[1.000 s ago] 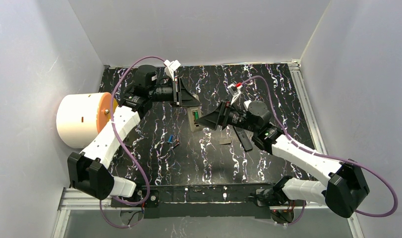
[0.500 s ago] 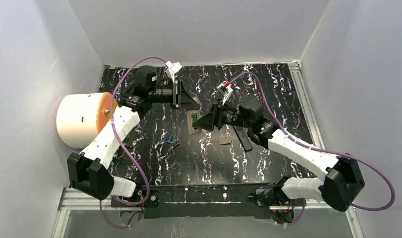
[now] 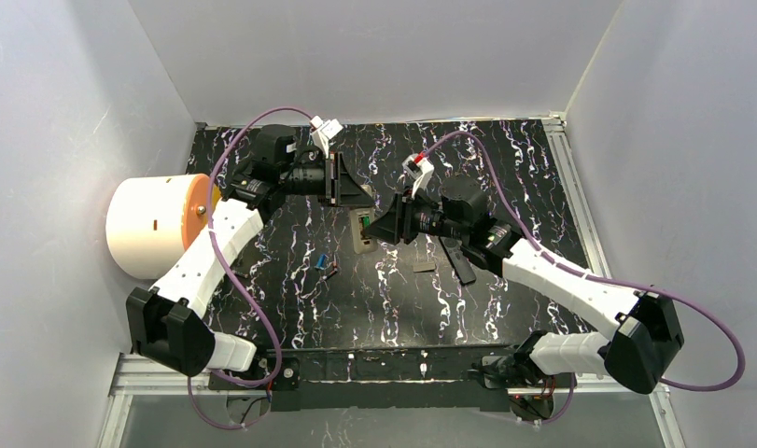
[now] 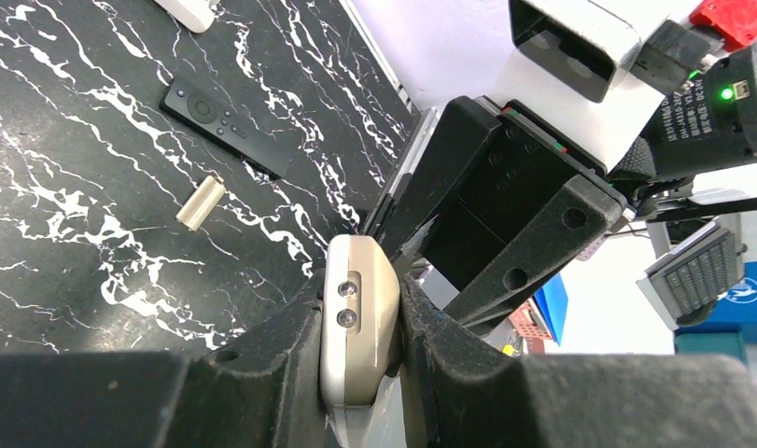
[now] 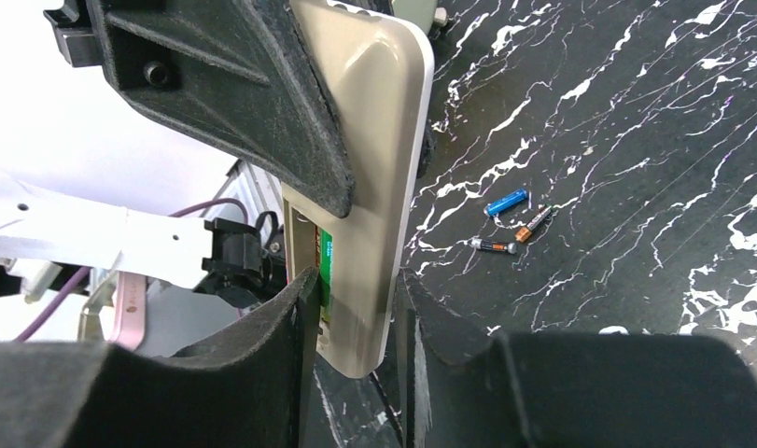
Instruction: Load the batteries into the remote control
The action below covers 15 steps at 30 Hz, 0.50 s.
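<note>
We see the beige remote mid-table, clamped at one end by the left gripper and at the other by the right gripper. A green battery sits in its open compartment. Three loose batteries lie close together on the marbled table, and a black remote lies apart.

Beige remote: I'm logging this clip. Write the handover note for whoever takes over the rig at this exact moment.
Left claw: shut on the beige remote, at its LED end.
Right claw: shut on the same remote, at its battery-compartment end.
Done: a green battery sits in the open compartment.
Left: the blue battery, orange-and-black battery and dark battery lie loose together on the table. Pick from these to fill the compartment.
</note>
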Each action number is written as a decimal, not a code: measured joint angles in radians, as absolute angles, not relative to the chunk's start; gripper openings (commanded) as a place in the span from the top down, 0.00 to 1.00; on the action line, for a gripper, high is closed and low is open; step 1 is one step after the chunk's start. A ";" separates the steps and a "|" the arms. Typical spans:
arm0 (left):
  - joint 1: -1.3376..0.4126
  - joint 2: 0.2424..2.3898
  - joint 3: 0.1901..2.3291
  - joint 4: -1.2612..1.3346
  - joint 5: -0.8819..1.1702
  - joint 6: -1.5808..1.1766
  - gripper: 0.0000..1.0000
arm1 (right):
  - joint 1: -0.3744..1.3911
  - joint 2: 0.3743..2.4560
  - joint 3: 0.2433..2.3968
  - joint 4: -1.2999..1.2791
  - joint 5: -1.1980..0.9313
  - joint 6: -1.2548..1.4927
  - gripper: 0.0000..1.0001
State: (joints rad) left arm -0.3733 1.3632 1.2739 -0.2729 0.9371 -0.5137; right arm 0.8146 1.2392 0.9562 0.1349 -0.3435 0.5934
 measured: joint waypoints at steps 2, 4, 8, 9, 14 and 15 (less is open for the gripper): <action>-0.373 1.364 1.283 -0.294 0.928 -0.492 1.00 | 0.816 1.242 0.965 0.116 -0.343 0.578 0.71; -0.375 1.364 1.296 -0.320 0.923 -0.471 1.00 | 0.818 1.244 0.973 0.105 -0.343 0.566 0.72; -0.375 1.364 1.311 -0.347 0.921 -0.448 1.00 | 0.820 1.246 0.979 0.100 -0.344 0.552 0.57; -0.375 1.364 1.312 -0.349 0.920 -0.445 1.00 | 0.820 1.246 0.980 0.099 -0.344 0.552 0.48; -0.374 1.365 1.314 -0.392 0.894 -0.444 1.00 | 0.817 1.246 0.980 0.095 -0.330 0.559 0.23; -0.374 1.365 1.314 -0.403 0.879 -0.444 1.00 | 0.813 1.245 0.980 0.096 -0.322 0.568 0.21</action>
State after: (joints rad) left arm -0.3740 1.3647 1.3140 -0.4026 0.8795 -0.4438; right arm 0.8135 1.2449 0.9802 0.0963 -0.3222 0.5678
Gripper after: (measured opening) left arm 0.245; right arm 0.725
